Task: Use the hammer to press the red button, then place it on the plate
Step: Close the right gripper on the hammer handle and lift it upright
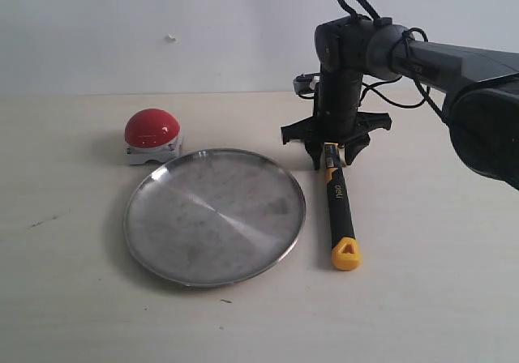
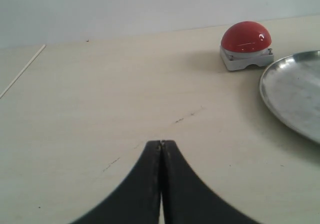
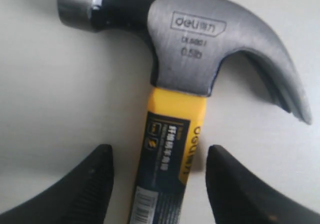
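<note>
The right gripper [image 3: 159,184] hangs directly over the claw hammer [image 3: 172,144], its fingers spread on either side of the yellow neck just below the head, and neither visibly touches it. The handle's long axis runs between the fingers, crosswise to their closing line. The left gripper [image 2: 161,151] is pressed together, empty and much farther off. One hammer, one red button [image 1: 152,130] and one plate [image 1: 215,217], which lies between the right gripper and the button.

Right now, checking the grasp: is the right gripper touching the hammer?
Apart. Right wrist view shows table between the hammer handle and each right gripper finger.
</note>
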Motion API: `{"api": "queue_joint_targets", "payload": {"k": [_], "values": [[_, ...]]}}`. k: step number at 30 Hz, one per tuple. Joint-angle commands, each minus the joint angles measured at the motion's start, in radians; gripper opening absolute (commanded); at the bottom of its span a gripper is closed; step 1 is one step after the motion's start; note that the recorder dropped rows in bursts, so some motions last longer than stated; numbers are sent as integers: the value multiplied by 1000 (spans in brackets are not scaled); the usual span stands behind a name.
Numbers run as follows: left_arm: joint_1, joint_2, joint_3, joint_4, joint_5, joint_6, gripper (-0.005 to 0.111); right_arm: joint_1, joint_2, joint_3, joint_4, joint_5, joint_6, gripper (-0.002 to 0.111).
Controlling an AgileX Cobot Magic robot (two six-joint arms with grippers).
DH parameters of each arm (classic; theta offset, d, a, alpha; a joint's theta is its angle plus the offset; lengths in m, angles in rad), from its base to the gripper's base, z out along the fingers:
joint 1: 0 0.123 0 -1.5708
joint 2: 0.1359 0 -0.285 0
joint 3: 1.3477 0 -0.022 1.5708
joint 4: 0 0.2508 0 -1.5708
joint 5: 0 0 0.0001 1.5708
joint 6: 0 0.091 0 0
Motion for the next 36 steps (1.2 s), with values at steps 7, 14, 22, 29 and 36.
{"api": "queue_joint_targets", "payload": {"k": [7,14,22,29,36], "values": [[2,-6,0,1,-5,-2,0,1,6,-12,-6,3,-1,21],[2,-6,0,1,-5,-2,0,1,4,-12,3,-9,-1,0],[2,-6,0,1,-5,-2,0,1,-67,-12,3,-94,12,0],[2,-6,0,1,-5,-2,0,3,-140,-12,-22,-159,50,0],[2,-6,0,1,-5,-2,0,3,-231,-10,-139,-169,124,0]]}}
